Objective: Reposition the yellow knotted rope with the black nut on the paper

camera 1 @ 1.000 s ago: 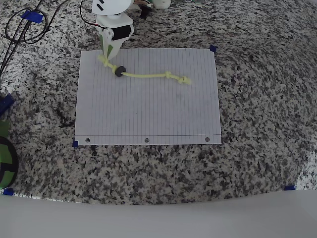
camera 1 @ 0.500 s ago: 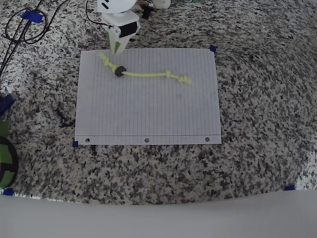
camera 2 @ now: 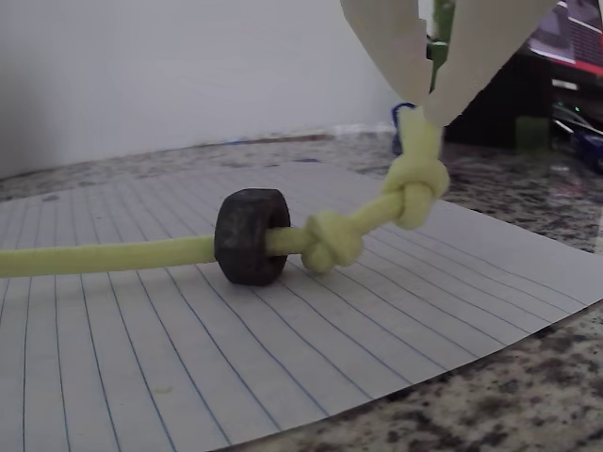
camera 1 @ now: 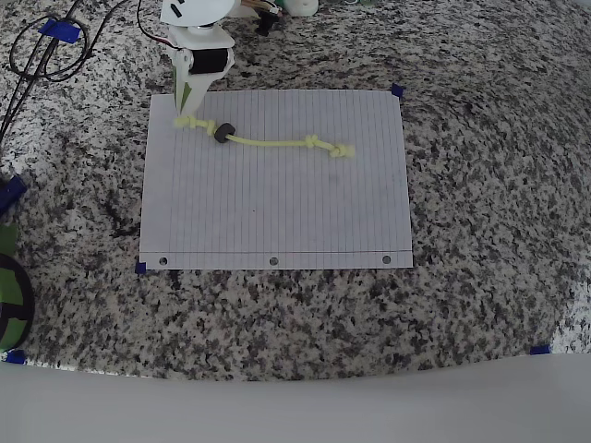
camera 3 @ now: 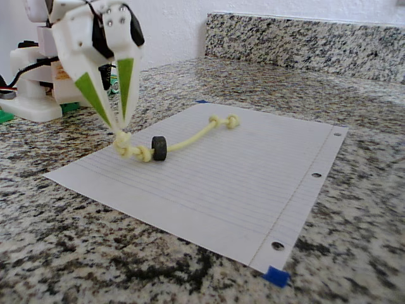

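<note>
Step in hand: dragging phase, rope end held. Gripper [camera 3: 118,128] pinches tip of yellow knotted rope [camera 1: 277,142] just past end knot, jaws closed on cord. Rope lies across paper [camera 1: 277,208] near far edge; held end at corner nearest arm base; black nut [camera 2: 252,235] beside knots, resting on paper. Arm pitched steeply down, fingertips low over paper corner. Next move likely calls for slow pull, grip kept, nut sliding along without snagging.

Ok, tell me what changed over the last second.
The gripper swung left in the overhead view and is shut on the yellow knotted rope's end, dragging that end left and lifting it. The black nut, the far knots and the paper stayed put.
</note>
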You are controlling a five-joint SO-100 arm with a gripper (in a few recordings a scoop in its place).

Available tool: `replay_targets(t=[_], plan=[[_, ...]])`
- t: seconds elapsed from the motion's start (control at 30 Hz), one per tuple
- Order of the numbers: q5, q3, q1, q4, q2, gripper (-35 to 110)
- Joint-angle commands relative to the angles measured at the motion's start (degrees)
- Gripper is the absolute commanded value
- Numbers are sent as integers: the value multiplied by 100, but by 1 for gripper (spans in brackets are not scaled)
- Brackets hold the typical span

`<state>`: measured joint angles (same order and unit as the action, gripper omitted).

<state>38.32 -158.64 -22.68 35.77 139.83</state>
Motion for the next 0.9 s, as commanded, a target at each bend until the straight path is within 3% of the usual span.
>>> replay_targets(t=[0.0,0.43,0.87], plan=[[0,167,158,571,413,0],[9,-773,439,2145,2285,0],[2171,-809,1151,2874,3542,0]])
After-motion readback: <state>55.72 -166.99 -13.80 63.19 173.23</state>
